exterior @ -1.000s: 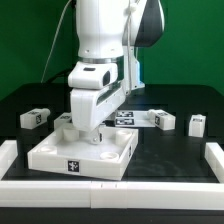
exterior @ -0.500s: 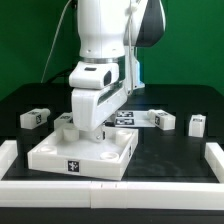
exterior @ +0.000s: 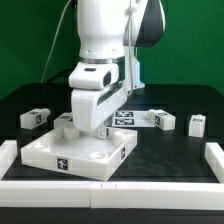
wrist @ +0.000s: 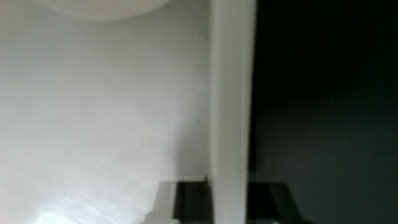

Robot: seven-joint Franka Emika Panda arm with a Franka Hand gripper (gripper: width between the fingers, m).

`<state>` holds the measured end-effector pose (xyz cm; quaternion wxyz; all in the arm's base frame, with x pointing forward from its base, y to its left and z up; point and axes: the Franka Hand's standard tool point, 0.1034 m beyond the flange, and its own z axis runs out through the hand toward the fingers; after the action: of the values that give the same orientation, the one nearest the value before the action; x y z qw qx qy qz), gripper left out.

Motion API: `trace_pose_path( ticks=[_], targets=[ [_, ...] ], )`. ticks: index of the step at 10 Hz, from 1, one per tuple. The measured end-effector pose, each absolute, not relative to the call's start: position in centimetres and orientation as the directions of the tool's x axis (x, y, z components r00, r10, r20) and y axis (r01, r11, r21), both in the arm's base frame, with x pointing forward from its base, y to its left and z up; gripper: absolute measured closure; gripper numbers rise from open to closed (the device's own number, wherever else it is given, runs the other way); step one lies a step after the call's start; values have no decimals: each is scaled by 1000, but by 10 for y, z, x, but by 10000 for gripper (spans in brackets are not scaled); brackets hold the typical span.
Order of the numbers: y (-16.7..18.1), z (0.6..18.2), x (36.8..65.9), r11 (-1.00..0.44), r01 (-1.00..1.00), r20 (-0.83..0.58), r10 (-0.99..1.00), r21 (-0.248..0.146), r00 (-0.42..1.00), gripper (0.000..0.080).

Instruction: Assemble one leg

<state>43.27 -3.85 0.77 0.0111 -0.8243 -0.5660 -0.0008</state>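
The large white tray (exterior: 105, 152) lies on the black table in the middle of the exterior view. My gripper (exterior: 90, 131) is down at its far rim. In the wrist view the raised rim (wrist: 231, 90) runs between my two dark fingers (wrist: 187, 203), which close on it from both sides; my gripper (wrist: 226, 195) is shut on the rim. One small white leg (exterior: 35, 117) lies at the exterior view's left. Another leg (exterior: 65, 119) is just behind the tray's far left corner. Two more legs (exterior: 163, 120) (exterior: 197, 124) lie at the right.
The marker board (exterior: 126, 117) lies flat behind the tray. A raised white border (exterior: 110, 190) runs along the table's front, with white blocks at the left (exterior: 8, 150) and the right (exterior: 213, 155).
The tray has turned on the table: its front face and tag have shifted towards the exterior view's left. My gripper stays at the rim. The loose legs have not moved.
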Motion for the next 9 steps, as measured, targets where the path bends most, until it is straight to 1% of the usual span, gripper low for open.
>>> trace_pose_path(
  ticks=[3,4,5,7,9],
  targets=[
    [-39,8,433,-359,933,14,933,-17,359,741],
    [-39,8,433,-330,944,12,944,-20,331,741],
    [-40,8,438,-273,962,10,962,-28,273,741],
    [-22,8,450,-199,980,12,980,-26,199,741],
    [6,8,459,-109,994,17,994,-14,109,741]
  ],
)
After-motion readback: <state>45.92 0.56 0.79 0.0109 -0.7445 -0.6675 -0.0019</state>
